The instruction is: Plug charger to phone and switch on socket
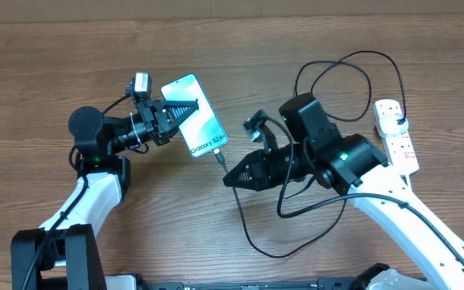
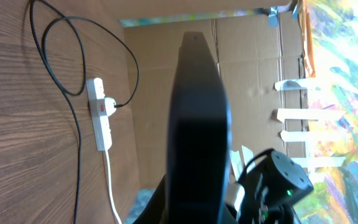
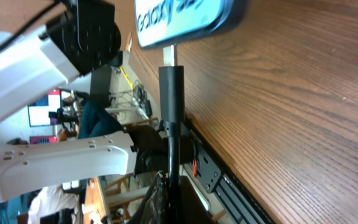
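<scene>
Closest to the overhead lens are the two white-and-black robot arms, the left arm (image 1: 95, 185) and the right arm (image 1: 409, 209), reaching toward each other over the brown wood-grain table (image 1: 337, 32). At the table's right side lies the socket (image 1: 399, 141), a white elongated power strip with red-marked switches and a white plug in it. Near the middle is the phone (image 1: 208, 129), a slim rectangular smartphone with a light blue screen reading "Galaxy S24+". The left gripper (image 1: 185, 108) is clamped across its upper half. The charger (image 1: 244, 229), a long thin black cable, loops from the socket across the wood to the right gripper (image 1: 234, 176), whose fingers are pinched narrowly on it just behind the small black plug tip (image 3: 171, 87). That tip's silver end meets the phone's lower edge; whether it is seated cannot be told.
</scene>
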